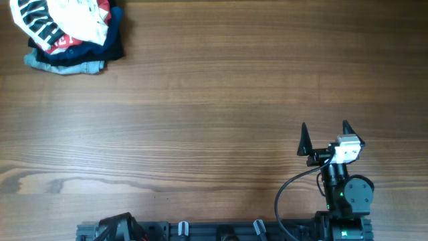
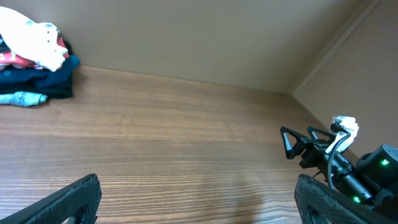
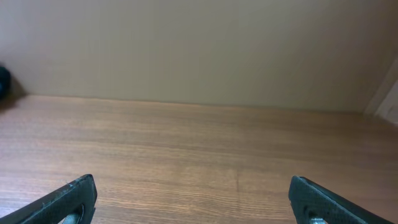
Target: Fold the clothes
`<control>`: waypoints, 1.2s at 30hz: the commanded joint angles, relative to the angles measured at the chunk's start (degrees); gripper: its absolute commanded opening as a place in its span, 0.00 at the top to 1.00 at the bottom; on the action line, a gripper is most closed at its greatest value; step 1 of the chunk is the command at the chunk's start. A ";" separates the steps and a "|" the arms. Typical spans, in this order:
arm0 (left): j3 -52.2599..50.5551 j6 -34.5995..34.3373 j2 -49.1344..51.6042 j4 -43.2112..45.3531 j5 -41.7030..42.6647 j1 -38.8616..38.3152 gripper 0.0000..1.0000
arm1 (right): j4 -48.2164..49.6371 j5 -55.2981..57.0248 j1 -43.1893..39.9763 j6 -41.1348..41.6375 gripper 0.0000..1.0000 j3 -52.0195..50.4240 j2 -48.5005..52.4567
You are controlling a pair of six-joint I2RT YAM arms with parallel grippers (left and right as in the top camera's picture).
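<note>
The white T-shirt (image 1: 75, 17) with bold black lettering lies crumpled on top of a pile of garments at the table's far left corner. It also shows in the left wrist view (image 2: 31, 36) at the far left. My right gripper (image 1: 324, 138) is open and empty near the front right, far from the shirt; its wrist view (image 3: 193, 202) shows only bare wood between the fingers. My left gripper (image 2: 199, 205) is open and empty; in the overhead view it (image 1: 117, 224) is at the front edge, only partly visible.
Under the white shirt lie a red shirt with white letters (image 1: 63, 44), folded navy garments (image 1: 115, 41) and a light-blue one (image 1: 67, 65). The wooden table (image 1: 214, 100) spreads between pile and arms. A beige wall (image 3: 199, 50) stands behind. The right arm shows in the left wrist view (image 2: 323, 146).
</note>
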 commanded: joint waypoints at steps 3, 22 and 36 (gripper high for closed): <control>-0.15 0.92 -0.50 0.13 -0.35 -0.26 0.00 | 0.28 -0.92 -0.33 -2.05 0.00 -0.07 -0.90; -17.35 -13.92 -0.52 19.98 -10.86 -11.02 0.00 | 0.28 -0.92 -0.33 -2.08 0.00 -0.07 -0.90; -67.69 -14.88 -4.04 73.59 -31.39 -18.14 0.00 | 0.28 -0.92 -0.33 -2.08 0.00 -0.07 -0.90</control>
